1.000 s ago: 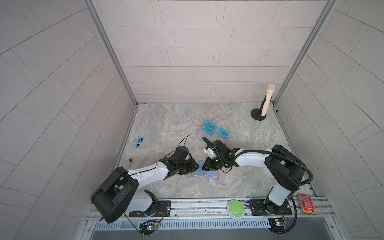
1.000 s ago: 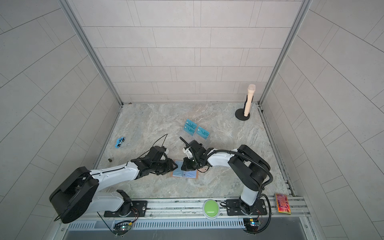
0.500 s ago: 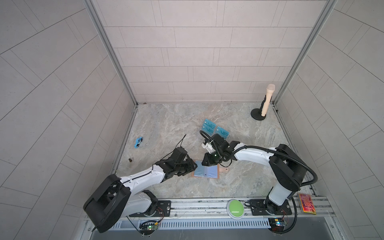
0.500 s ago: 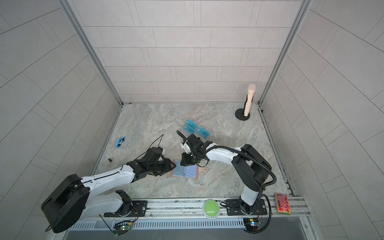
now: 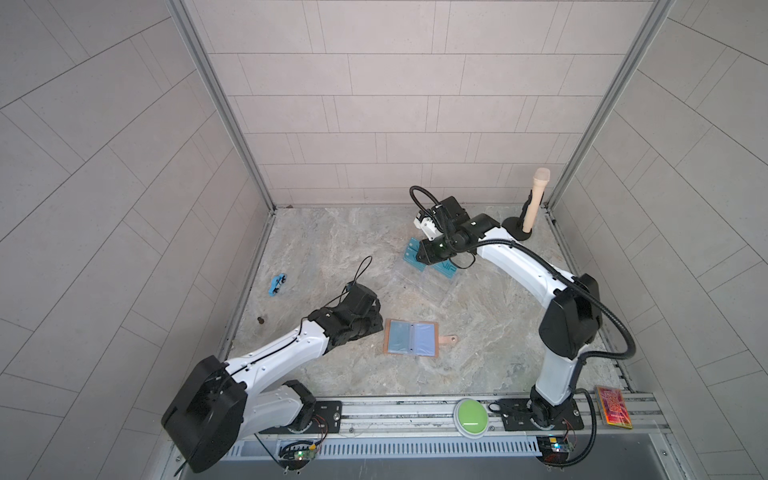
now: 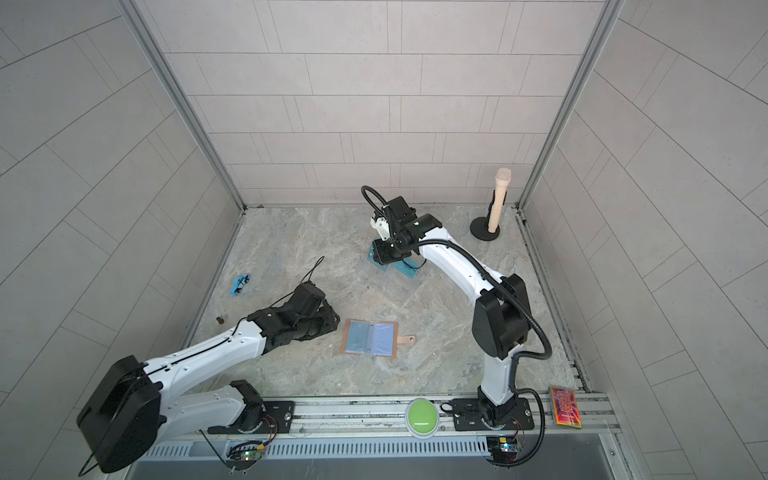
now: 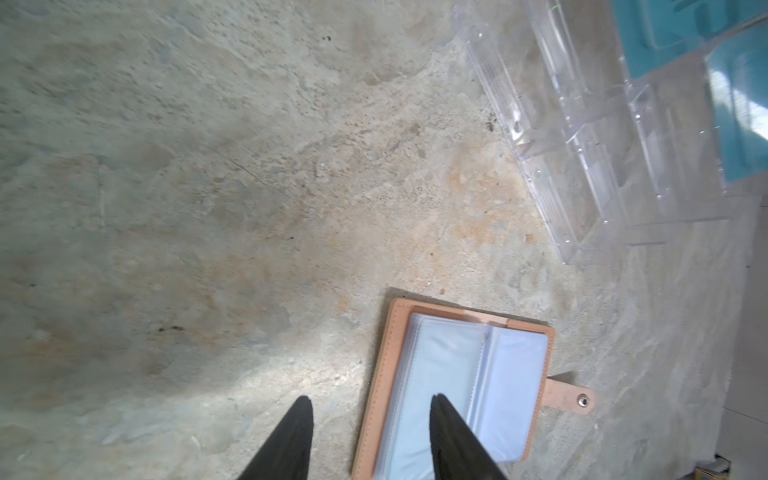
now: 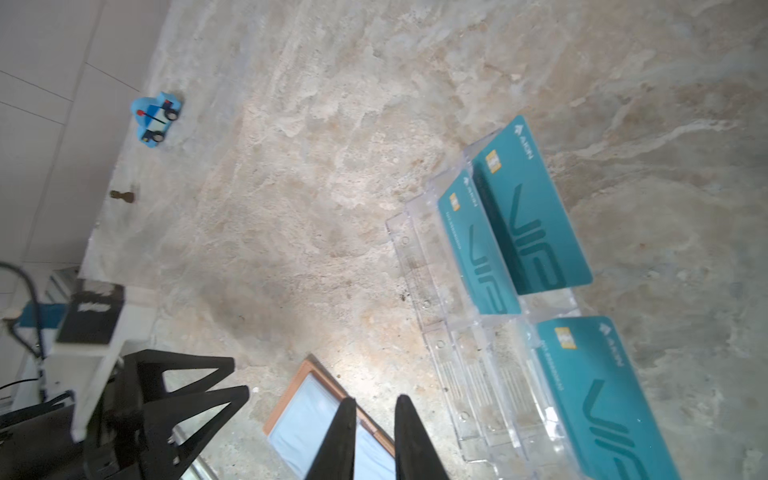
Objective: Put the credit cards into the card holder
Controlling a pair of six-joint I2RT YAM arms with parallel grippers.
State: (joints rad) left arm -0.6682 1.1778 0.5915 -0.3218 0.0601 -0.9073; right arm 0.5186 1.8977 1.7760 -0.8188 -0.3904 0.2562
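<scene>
Tan card holder [image 5: 411,337]: open flat, lower centre.
Credit cards [image 5: 411,259]: teal, in clear stand [image 5: 424,286], mid-frame.
Left gripper [image 7: 370,401]: I see fingers apart, empty.
Right gripper [image 8: 376,399]: fingers narrowly apart, empty.

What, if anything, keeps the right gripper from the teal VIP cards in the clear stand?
Probably nothing, so yes: the right gripper hovers beside the teal VIP cards in the clear stand, jaws slightly apart and empty. The left gripper is away by the card holder.
</scene>
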